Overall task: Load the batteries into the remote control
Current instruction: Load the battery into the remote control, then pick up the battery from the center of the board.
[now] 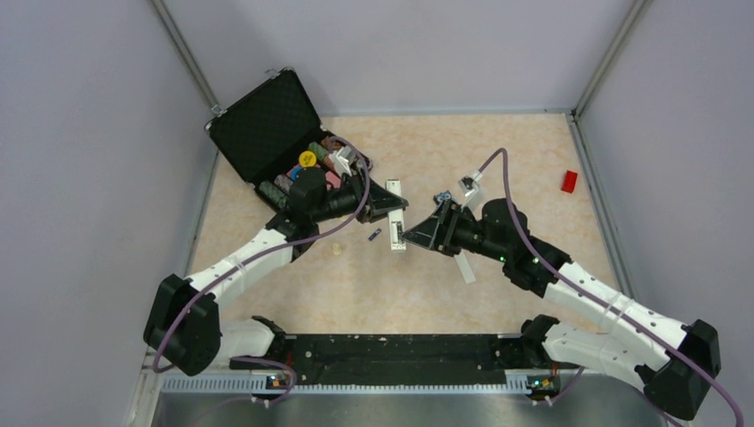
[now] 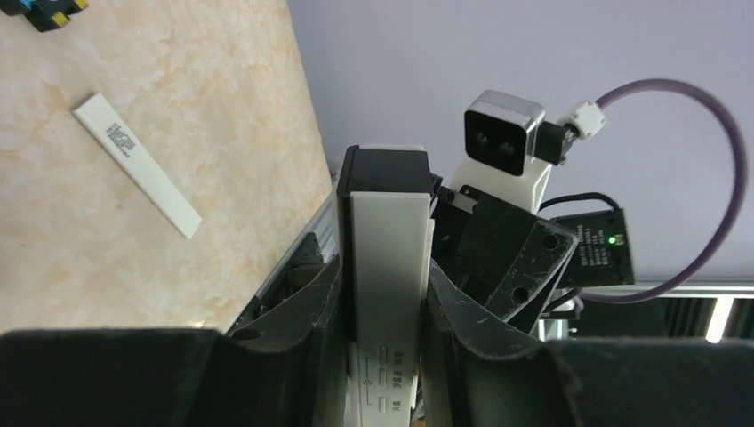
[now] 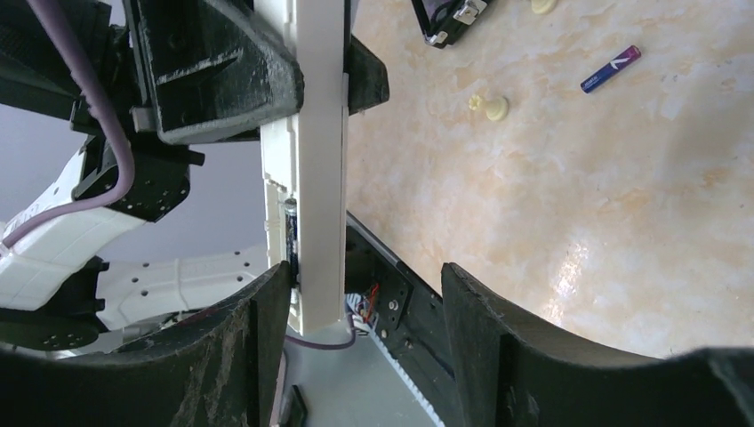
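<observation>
Case (image 1: 267,133): open at the far left corner of the table, close to the work.
Left gripper (image 1: 392,206): clamped on the remote (image 2: 387,240), holding it off the surface over the middle of the table, dark end pointing away from its fingers.
Loose battery (image 1: 374,236): flat on the table near the middle, just on the left-edge side of the remote, touching nothing.
Seated battery (image 3: 291,233): one dark cell appears to sit in the remote's open slot.
Right gripper (image 3: 364,334): jaws wide and holding nothing. The remote's lower end sits between its fingers, close to one; I cannot tell whether they touch.
White strip (image 1: 465,265): flat under the right arm, right of the middle; probably the slot's lid.
Red block (image 1: 569,181): by the right edge, toward the far right corner.
Step in hand: likely fetching the second cell.
Doing it well: draw the right gripper straight off without nudging the remote, pinch the loose battery across its middle, and keep the left grip steady with the slot facing up. The cell's polarity is too small to read.
</observation>
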`<state>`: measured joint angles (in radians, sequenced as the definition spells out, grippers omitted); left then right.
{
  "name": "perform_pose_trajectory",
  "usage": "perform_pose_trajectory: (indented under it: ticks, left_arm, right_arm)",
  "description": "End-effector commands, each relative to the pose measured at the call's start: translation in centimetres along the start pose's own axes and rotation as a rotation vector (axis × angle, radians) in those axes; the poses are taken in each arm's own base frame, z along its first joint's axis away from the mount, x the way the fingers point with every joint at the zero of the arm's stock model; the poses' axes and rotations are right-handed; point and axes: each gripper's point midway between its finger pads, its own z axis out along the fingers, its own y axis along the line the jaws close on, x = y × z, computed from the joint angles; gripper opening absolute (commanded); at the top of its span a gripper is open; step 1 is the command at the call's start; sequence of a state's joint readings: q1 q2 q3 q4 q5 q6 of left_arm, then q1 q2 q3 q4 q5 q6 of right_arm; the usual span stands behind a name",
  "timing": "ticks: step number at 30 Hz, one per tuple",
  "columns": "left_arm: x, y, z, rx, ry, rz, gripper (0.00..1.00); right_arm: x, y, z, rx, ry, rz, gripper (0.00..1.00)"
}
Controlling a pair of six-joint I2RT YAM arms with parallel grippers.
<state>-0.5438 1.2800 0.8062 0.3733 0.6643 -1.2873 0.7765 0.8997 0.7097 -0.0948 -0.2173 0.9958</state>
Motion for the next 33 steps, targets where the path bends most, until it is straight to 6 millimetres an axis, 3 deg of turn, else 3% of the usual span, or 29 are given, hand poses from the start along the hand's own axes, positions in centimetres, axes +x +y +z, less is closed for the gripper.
perform_pose_trajectory:
  ticks: [1,6,10,13,19,26,33]
  left_arm:
    - [0.7,-4.6,-1.7,0.088,0.007,0.199,0.00]
    - [-0.9,-1.2,-2.7,-0.089,-0.106,0.331,0.00]
    - [-2.5,0.8,-4.3,-0.210,-0.217,0.399,0.00]
    - [-3.7,2.4,-6.1,-0.347,-0.291,0.417,0.00]
    - [-6.2,4.2,-11.2,-0.600,-0.484,0.456,0.00]
    - [-6.4,4.2,-16.3,-0.711,-0.641,0.464,0.00]
    - [-6.1,4.3,-18.5,-0.746,-0.696,0.477,0.00]
  right_arm:
    - [-0.5,-1.2,0.6,0.086,0.000,0.029,0.64]
    - [-1.9,1.7,-0.3,-0.008,-0.050,0.025,0.78]
    - [-2.1,2.1,0.2,0.003,-0.031,0.024,0.78]
    - [-1.6,0.0,1.7,0.097,0.002,0.044,0.72]
    - [-1.0,-6.0,5.9,0.411,0.054,0.080,0.49]
    - [0.3,-10.1,11.4,0.683,0.048,0.006,0.43]
    - [2.3,-12.7,14.9,0.843,0.052,0.022,0.42]
